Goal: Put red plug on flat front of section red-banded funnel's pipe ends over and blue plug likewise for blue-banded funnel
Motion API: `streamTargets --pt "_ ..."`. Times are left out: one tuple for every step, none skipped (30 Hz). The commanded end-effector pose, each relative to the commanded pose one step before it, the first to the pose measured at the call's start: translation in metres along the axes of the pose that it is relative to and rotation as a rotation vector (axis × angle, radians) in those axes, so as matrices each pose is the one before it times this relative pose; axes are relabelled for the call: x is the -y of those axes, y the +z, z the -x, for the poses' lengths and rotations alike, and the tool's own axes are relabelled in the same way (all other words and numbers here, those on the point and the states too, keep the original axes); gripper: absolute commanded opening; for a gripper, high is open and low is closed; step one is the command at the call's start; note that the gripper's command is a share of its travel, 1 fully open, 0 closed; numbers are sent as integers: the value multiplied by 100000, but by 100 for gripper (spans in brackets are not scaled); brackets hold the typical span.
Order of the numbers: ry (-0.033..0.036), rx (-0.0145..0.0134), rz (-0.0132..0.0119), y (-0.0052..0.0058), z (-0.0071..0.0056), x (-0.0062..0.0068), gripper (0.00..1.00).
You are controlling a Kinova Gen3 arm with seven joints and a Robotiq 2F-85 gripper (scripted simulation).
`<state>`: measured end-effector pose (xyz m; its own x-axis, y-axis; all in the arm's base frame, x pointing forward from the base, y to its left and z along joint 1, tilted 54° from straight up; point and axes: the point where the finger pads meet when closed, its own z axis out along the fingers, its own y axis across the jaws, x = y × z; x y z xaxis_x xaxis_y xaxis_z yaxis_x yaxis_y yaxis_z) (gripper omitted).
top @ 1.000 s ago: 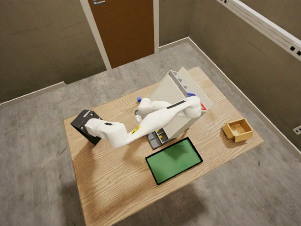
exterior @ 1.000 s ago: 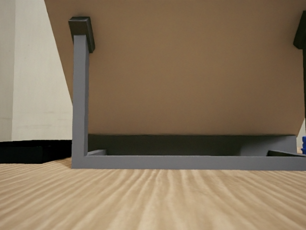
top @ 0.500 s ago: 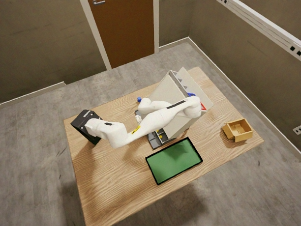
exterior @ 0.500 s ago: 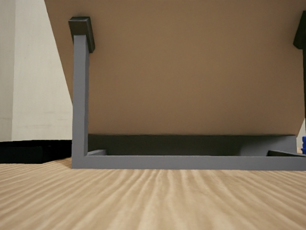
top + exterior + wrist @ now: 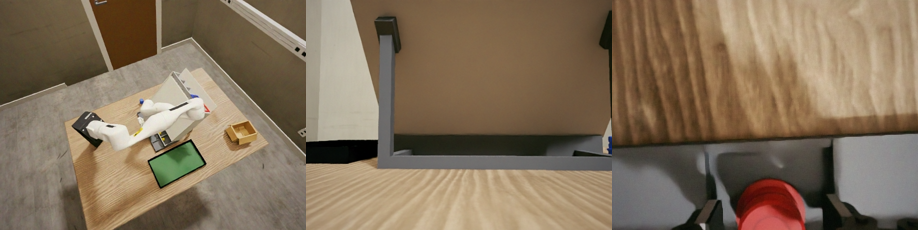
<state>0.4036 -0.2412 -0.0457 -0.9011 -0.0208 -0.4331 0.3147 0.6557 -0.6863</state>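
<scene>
With the end effector partly open around the red plug, gripping nothing, on the flat front section at the board's near edge, a sideways drift while withdrawing could let a finger knock the plug off its section.

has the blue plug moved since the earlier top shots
No, the blue plug stands at the same spot near the table's door-side edge.
</scene>
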Motion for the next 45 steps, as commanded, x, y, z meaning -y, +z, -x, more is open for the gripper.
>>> streamTargets --pt "-18 97 82 -46 45 -35 65" --pt "0 0 0 0 0 0 65" --pt "0 0 0 0 0 0 65" --pt "0 0 0 0 0 0 65" --pt "0 0 0 0 0 0 65" --pt "0 0 0 0 0 0 65" --pt "0 0 0 0 0 0 65" --pt "0 0 0 0 0 0 65" --pt "0 0 0 0 0 0 65" --pt "0 0 0 0 0 0 65" --pt "0 0 0 0 0 0 65" --pt "0 0 0 -2000 -28 0 65" --pt "0 0 0 0 0 0 65" --pt "0 0 0 0 0 0 65" --pt "0 0 0 0 0 0 65" --pt "0 0 0 0 0 0 65" --pt "0 0 0 0 0 0 65" --pt "0 0 0 0 0 0 65" --pt "0 0 0 0 0 0 65" --pt "0 0 0 0 0 0 65" --pt "0 0 0 0 0 0 65" --pt "0 0 0 0 0 0 65" --pt "0 0 0 0 0 0 65" --pt "0 0 0 0 0 0 65" --pt "0 0 0 0 0 0 65" --pt "0 0 0 0 0 0 65" --pt "0 0 0 0 0 0 65" --pt "0 0 0 0 0 0 65" --pt "-1 -32 -8 -1989 -43 3 65" --pt "0 0 0 0 0 0 65" --pt "0 0 0 0 0 0 65" --pt "0 0 0 0 0 0 65" --pt "0 0 0 0 0 0 65" --pt "0 0 0 0 0 0 65" --pt "0 0 0 0 0 0 65" --pt "0 0 0 0 0 0 65" --pt "0 0 0 0 0 0 65" --pt "0 0 0 0 0 0 65" --pt "0 0 0 0 0 0 65" --pt "0 0 0 0 0 0 65" --pt "0 0 0 0 0 0 65" --pt "0 0 0 0 0 0 65" --pt "0 0 0 0 0 0 65" --pt "0 0 0 0 0 0 65" --pt "0 0 0 0 0 0 65"
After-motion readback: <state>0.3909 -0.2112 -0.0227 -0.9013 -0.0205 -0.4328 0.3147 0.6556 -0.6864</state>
